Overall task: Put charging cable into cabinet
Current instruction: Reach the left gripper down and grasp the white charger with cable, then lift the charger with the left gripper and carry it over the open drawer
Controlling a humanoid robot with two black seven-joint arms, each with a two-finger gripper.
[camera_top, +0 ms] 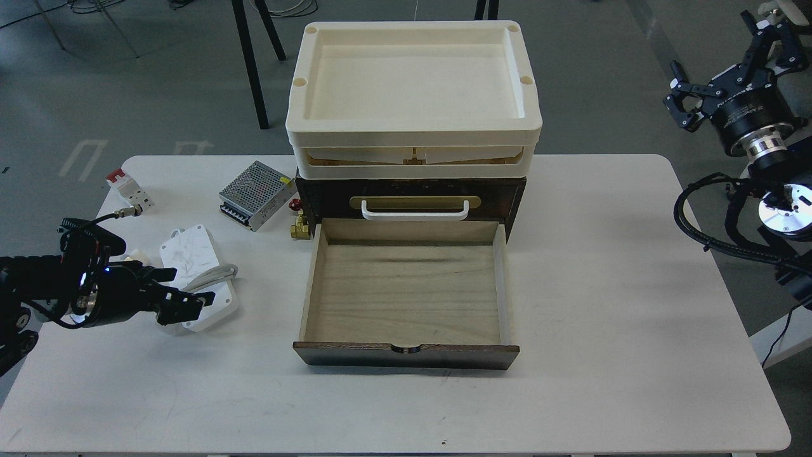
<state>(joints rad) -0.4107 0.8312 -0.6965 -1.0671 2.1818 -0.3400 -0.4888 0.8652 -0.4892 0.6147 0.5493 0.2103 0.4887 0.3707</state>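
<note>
The charging cable (pixel 188 252) is a flat white block with a white cord (pixel 214 275) looped around it. It lies on the table left of the cabinet. My left gripper (pixel 185 291) comes in low from the left, open, with its fingers over the block's near end; whether they touch it I cannot tell. The cabinet (pixel 501 190) is a dark brown box, and its pale-wood drawer (pixel 406 298) is pulled out and empty. Its white handle (pixel 415 211) sits above the drawer. My right gripper (pixel 729 70) is open and empty, raised off the table's far right.
A cream plastic tray (pixel 412 130) sits on top of the cabinet. A silver perforated power supply box (pixel 250 193), a brass fitting (pixel 299 227) and a red-and-white part (pixel 129 189) lie at the back left. Black cables (pixel 704 222) hang at the right edge.
</note>
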